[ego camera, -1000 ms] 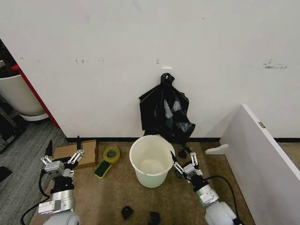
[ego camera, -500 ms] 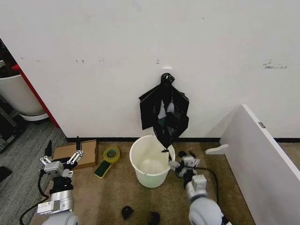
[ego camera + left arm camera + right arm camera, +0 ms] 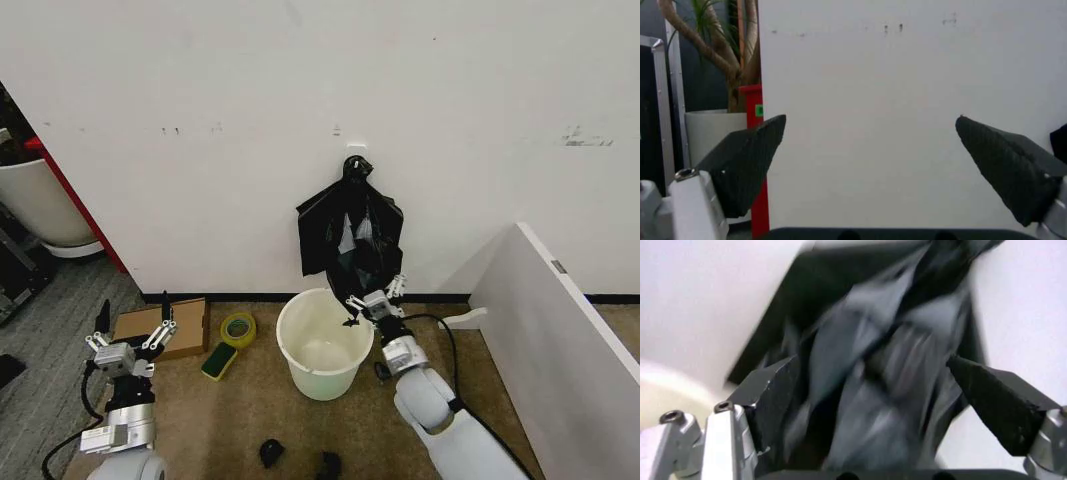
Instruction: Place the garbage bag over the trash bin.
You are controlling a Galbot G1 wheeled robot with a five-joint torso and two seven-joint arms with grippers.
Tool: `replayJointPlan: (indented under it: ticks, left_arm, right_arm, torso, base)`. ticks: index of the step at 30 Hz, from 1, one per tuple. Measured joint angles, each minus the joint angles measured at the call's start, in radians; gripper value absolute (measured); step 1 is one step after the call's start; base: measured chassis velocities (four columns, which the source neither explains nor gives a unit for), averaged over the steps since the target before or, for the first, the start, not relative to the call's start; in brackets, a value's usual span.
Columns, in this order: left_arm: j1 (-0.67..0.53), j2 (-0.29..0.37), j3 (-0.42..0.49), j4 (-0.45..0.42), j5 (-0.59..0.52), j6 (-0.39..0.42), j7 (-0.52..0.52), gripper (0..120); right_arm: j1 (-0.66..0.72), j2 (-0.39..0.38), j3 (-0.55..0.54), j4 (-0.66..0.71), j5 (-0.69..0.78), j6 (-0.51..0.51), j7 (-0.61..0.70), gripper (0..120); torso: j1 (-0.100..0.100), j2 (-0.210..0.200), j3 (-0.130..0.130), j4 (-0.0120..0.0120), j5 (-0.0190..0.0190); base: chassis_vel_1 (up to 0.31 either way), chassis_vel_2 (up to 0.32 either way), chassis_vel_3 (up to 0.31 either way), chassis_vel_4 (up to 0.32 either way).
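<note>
A white wall (image 3: pixel 200 150) is filling the background, and hanging on it from a small hook is the garbage bag (image 3: pixel 350 240), black and glossy, drooping to just above the far rim of the trash bin (image 3: pixel 322 342), a cream-white bucket standing open on the brown floor below. The right gripper (image 3: pixel 375 298) is reaching up at the bag's lower tip with its fingers spread apart and the plastic lying between them, while the left gripper (image 3: pixel 132 335) is hovering open, well off to the left, above a flat cardboard box (image 3: pixel 165 328) beside a yellow tape roll (image 3: pixel 238 328).
</note>
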Motion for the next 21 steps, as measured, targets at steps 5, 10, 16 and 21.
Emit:
replayJointPlan:
  ticks: [5, 10, 16, 21]
  left_arm:
    - [-0.002, -0.007, -0.001, 0.005, 0.0, -0.001, -0.001, 100]
    - [-0.002, -0.012, -0.002, 0.008, 0.001, -0.005, -0.001, 100]
    - [-0.003, -0.018, -0.003, 0.01, 0.002, -0.008, -0.002, 100]
    - [-0.004, -0.019, -0.001, 0.01, 0.005, -0.008, -0.002, 100]
  right_arm:
    - [0.029, -0.014, -0.049, 0.008, -0.012, -0.222, 0.001, 85]
    - [0.071, 0.001, -0.059, -0.039, -0.016, -0.276, 0.026, 84]
    - [0.083, 0.008, -0.034, -0.065, -0.056, -0.289, 0.034, 64]
    - [0.065, -0.004, -0.014, -0.054, -0.065, -0.284, 0.033, 49]
  torso:
    - [0.0, 0.0, 0.0, -0.0001, 0.0]
    - [0.0, 0.0, 0.0, 0.0002, 0.0]
    - [0.0, 0.0, 0.0, 0.0001, 0.0]
    - [0.0, 0.0, 0.0, 0.0, 0.0]
  base:
    - [0.0, 0.0, 0.0, 0.0]
    - [0.0, 0.0, 0.0, 0.0]
    - [0.0, 0.0, 0.0, 0.0]
    - [0.0, 0.0, 0.0, 0.0]
